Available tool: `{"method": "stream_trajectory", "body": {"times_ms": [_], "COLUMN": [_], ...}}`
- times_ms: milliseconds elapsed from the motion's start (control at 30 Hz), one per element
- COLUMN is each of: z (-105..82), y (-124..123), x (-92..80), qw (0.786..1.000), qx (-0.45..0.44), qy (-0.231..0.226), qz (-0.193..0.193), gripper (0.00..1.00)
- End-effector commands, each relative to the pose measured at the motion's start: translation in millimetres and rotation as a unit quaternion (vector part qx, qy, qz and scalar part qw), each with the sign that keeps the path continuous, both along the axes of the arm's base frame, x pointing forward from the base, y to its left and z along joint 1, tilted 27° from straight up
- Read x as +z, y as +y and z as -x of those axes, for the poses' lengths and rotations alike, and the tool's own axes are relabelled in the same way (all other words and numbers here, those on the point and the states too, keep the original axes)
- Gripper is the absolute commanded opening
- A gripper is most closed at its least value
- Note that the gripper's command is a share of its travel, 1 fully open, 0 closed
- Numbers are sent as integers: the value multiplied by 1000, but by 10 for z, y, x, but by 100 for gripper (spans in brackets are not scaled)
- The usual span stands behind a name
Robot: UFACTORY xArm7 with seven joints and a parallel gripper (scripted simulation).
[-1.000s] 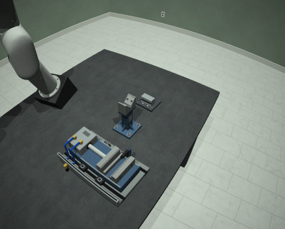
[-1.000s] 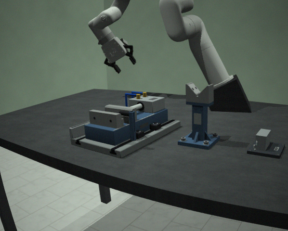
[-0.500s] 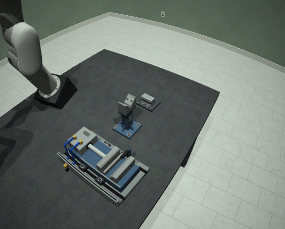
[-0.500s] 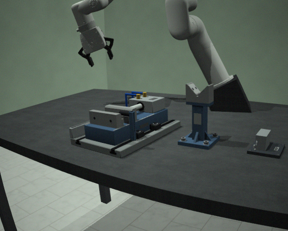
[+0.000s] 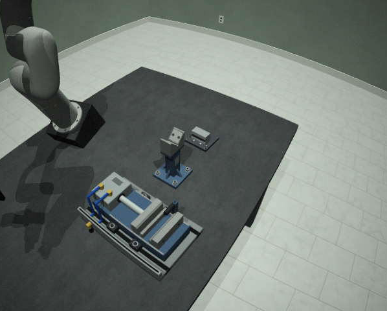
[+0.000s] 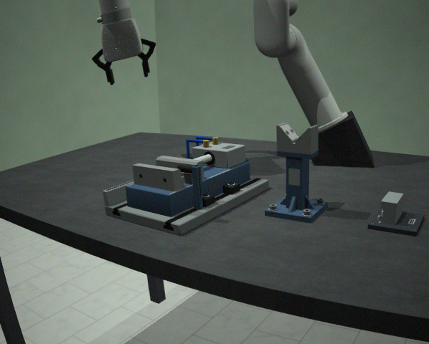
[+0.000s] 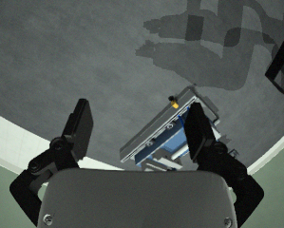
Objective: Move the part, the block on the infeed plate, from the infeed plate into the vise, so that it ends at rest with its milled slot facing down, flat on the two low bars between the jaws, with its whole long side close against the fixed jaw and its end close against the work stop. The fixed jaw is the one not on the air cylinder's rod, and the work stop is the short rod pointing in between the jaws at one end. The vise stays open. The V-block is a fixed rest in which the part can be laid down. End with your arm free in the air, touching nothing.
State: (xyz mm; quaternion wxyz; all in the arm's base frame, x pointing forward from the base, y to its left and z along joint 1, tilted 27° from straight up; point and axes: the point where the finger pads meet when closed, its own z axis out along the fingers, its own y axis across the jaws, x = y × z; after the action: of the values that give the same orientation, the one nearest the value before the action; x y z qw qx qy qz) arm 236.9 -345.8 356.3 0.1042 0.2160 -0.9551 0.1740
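The part [image 5: 200, 133], a grey block, sits on the dark infeed plate at the far side of the mat; it also shows in the exterior view [image 6: 391, 206] on the plate [image 6: 396, 223]. The vise [image 5: 140, 219] stands open, with its moving jaw [image 5: 147, 216] on the white cylinder rod [image 5: 131, 204], the fixed jaw [image 5: 167, 227] and the short dark work stop [image 5: 169, 208]. My gripper [image 6: 126, 72] is open and empty, high in the air above and behind the vise [image 6: 185, 184]. In the wrist view the fingers frame the vise [image 7: 170, 133] far below.
The V-block [image 5: 172, 140] on its blue post stands between the vise and the infeed plate, also in the exterior view [image 6: 296, 138]. The arm's base [image 5: 74, 122] is at the mat's left rear. The table edge [image 6: 207, 274] runs close in front of the vise.
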Motion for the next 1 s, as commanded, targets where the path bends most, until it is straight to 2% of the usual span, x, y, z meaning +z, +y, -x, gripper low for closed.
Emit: {"method": "stream_trajectory", "body": {"times_ms": [0, 200, 233, 633, 667, 967], "z": [-99, -99, -597, -597, -1069, -1069], "y": [20, 20, 353, 353, 757, 757], "x": [36, 36, 72, 72, 60, 60], "qw": [1000, 1000, 999, 999, 996, 996], "qx": [2, 2, 41, 41, 80, 80], "qy": [-1, -1, -4, -4, -6, -6], "qz": [4, 4, 18, 18, 30, 30], "gripper": [100, 100, 100, 100, 100, 100]}}
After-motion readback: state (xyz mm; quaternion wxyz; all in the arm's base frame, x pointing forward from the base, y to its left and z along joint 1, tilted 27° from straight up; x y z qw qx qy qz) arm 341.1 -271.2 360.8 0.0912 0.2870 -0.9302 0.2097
